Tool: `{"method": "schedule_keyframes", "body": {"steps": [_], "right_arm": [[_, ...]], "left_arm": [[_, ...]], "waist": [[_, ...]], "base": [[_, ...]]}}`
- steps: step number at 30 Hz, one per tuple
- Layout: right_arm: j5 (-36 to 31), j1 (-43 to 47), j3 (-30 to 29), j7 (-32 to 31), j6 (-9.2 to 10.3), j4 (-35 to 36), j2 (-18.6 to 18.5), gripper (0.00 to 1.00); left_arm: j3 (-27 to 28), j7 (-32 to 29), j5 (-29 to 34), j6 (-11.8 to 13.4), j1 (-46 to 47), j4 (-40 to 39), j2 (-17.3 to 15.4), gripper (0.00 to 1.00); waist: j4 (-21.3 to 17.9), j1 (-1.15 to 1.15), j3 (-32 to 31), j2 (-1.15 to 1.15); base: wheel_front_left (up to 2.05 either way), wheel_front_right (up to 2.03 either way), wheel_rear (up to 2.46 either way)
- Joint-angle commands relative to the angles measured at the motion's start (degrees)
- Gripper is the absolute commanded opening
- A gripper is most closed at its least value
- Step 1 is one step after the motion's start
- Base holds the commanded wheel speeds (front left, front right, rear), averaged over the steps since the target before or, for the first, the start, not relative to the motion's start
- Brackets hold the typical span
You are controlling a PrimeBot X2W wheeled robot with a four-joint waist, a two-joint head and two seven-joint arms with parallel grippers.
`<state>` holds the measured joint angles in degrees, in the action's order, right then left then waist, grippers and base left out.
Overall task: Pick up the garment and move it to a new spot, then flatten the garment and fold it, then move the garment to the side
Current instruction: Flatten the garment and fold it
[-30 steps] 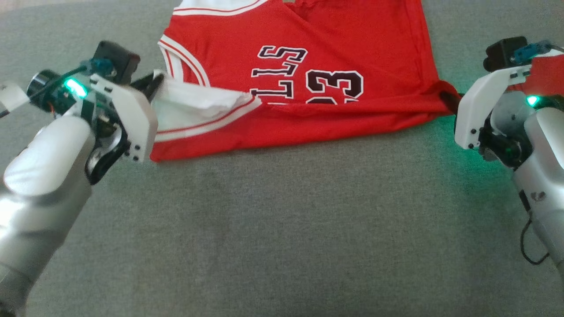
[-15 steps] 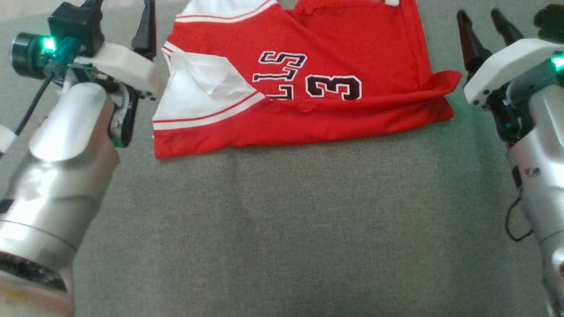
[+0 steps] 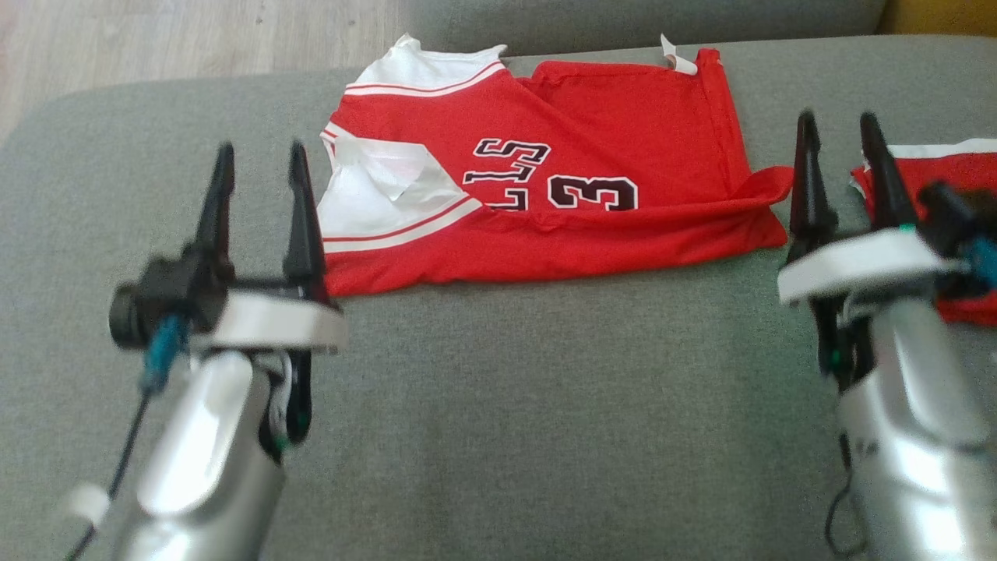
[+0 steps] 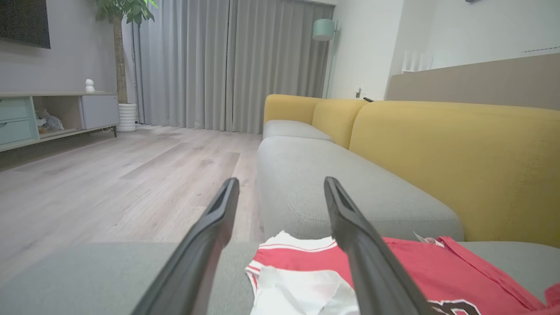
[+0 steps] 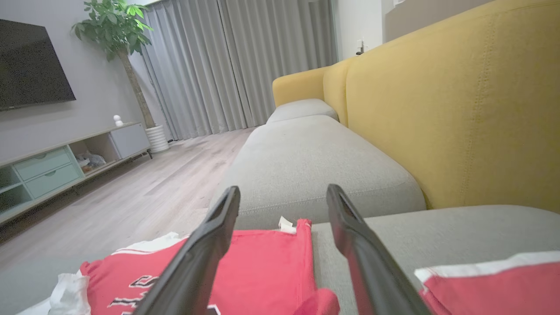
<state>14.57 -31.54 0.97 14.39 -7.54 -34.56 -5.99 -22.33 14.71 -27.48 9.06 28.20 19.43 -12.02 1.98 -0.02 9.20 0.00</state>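
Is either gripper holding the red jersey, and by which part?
Nothing is held: left gripper and right gripper are both open; the folded red-and-white jersey lies free on the grey sofa cushion.

— What's ahead of the right gripper (image 5: 283, 189)?
— Its fingers (image 5: 208, 245) stand apart, holding nothing; the red jersey (image 5: 262, 262) lies on the grey sofa seat (image 5: 415, 236) below, another red garment (image 5: 490, 284) at lower right
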Motion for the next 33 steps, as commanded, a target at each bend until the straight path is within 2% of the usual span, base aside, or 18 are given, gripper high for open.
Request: {"method": "schedule_keyframes", "body": {"steps": [1, 4, 7, 14, 18, 21, 26, 33], "right_arm": [[-1.38, 1.79, 0.32, 0.58, 0.05, 3.47, 1.24, 1.00], [-4.62, 8.28, -1.27, 0.59, 0.05, 10.11, 2.66, 1.00], [-4.32, 13.43, -1.75, 0.60, 0.05, 14.56, 3.05, 1.00], [-2.26, 17.67, 0.25, 0.60, 0.05, 18.68, 3.10, 1.00], [-2.08, 16.96, 0.40, 0.61, 0.05, 19.55, 3.10, 1.00], [-1.87, 16.60, 0.40, 0.61, 0.05, 20.09, 3.11, 1.00], [0.04, 16.06, 0.93, 0.61, 0.05, 20.68, 3.11, 1.00], [1.40, 15.46, 1.85, 0.61, 0.05, 20.80, 3.11, 1.00]], "left_arm": [[3.34, 0.28, 1.51, 0.07, 0.95, -3.05, -0.69, 1.00], [6.80, 0.28, 3.89, -0.56, -5.10, -5.49, 2.13, 1.00], [9.44, 0.29, 6.58, -1.70, -9.04, -6.42, 4.04, 1.00], [14.19, 0.29, 10.25, -4.65, -11.75, -5.78, 6.79, 1.00], [15.24, 0.29, 11.66, -5.72, -10.37, -2.30, 7.31, 1.00], [14.89, 0.28, 11.74, -6.57, -8.53, 3.82, 7.33, 1.00], [16.35, -0.10, 10.91, -5.54, -4.03, 12.18, 6.90, 1.00], [16.67, -3.97, 11.55, -3.20, 1.43, 23.33, 4.60, 1.00]], "waist": [[-0.03, 0.02, -0.25, 0.00], [-0.18, 0.02, -0.87, 0.00], [-0.48, 0.02, -1.37, 0.00], [-1.83, 0.02, -1.22, 0.00], [-2.69, 0.02, 0.13, 0.00], [-3.29, 0.02, 1.44, 0.00], [-4.49, 0.02, 4.13, 0.00], [-6.01, 0.02, 6.38, 0.00]], "base": [[0.00, 0.00, 0.00], [0.00, 0.00, 0.00], [0.00, 0.00, 0.00], [0.00, 0.00, 0.00], [0.00, 0.00, 0.00], [0.00, 0.00, 0.00], [0.00, 0.00, 0.00], [0.00, 0.00, 0.00]]}}
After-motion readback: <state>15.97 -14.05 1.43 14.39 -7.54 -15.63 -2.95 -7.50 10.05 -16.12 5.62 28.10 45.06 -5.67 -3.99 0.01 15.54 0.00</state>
